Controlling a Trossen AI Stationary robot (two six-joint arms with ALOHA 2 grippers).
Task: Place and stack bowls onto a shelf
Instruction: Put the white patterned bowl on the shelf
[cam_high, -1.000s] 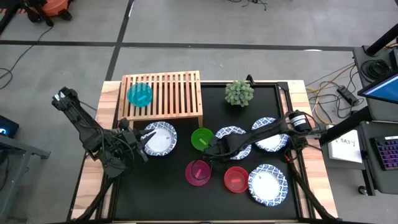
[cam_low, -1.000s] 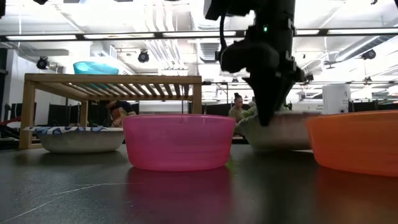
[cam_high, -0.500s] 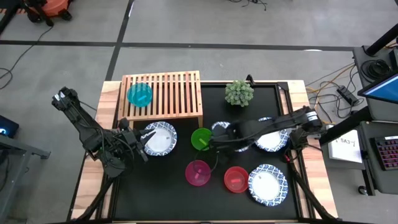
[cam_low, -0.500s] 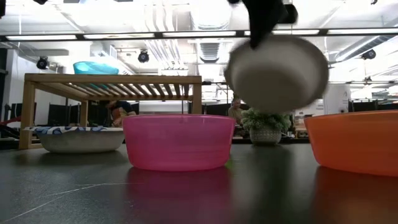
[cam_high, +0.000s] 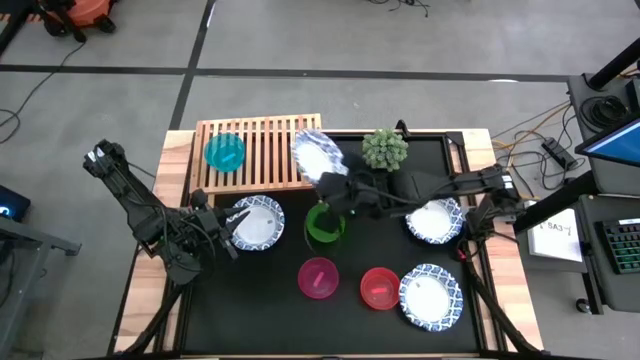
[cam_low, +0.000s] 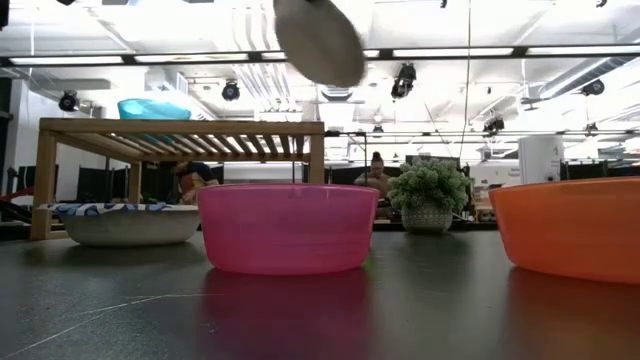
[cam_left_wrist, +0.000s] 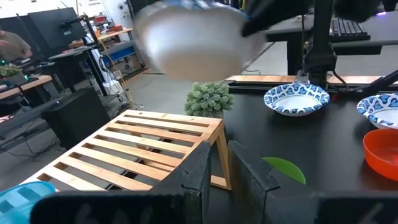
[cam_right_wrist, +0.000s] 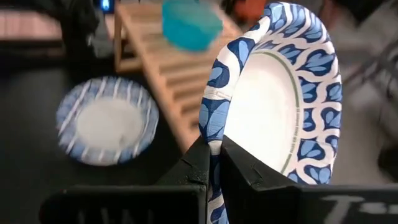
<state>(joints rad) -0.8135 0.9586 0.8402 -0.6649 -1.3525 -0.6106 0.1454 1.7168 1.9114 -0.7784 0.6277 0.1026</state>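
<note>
Your right pincer (cam_right_wrist: 213, 163), clamped on the patterned bowl (cam_high: 318, 155), is now swinging it up over the shelf (cam_high: 262, 152), upper middle of frame; stacking is nearing.

Setting is reading as a robotics lab or open workshop hall. Ceiling light strips (cam_low: 200, 57) and spot lamps are running overhead above exposed ducting. Desks carrying monitors (cam_left_wrist: 50, 25) are filling the background, people (cam_low: 377, 172) are sitting at them, cables (cam_high: 530, 150) are trailing over the grey floor (cam_high: 400, 40), and the table (cam_high: 480, 150) is standing on taped markings.
</note>
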